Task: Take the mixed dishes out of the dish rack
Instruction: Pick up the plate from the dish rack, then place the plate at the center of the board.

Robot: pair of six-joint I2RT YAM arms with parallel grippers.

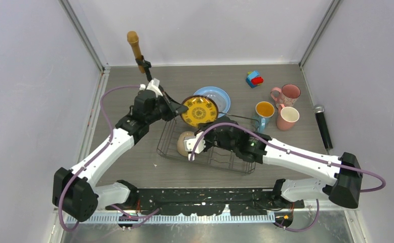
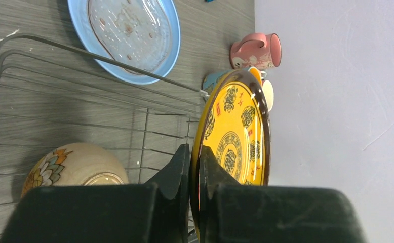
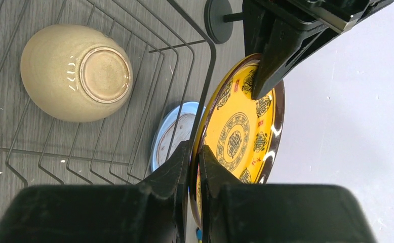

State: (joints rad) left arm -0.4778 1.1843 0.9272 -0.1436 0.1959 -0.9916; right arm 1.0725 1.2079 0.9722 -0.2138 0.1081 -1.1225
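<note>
While in the air above dish rack (image 1: 170, 146), yellow plate (image 1: 199, 111) is rim-clamped in left tool (image 2: 194, 154) and right tool (image 3: 195, 151)

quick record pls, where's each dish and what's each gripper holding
yellow patterned plate: held tilted in the air above the far part of the dark wire dish rack
left gripper: jaws shut on that plate's rim
right gripper: jaws shut on its opposite rim
beige ceramic bowl: tipped over inside the rack
large light-blue plate: flat on the table beyond the rack
blue mug, speckled pink mug, plain pink mug: upright on the table, right of the rack
</note>
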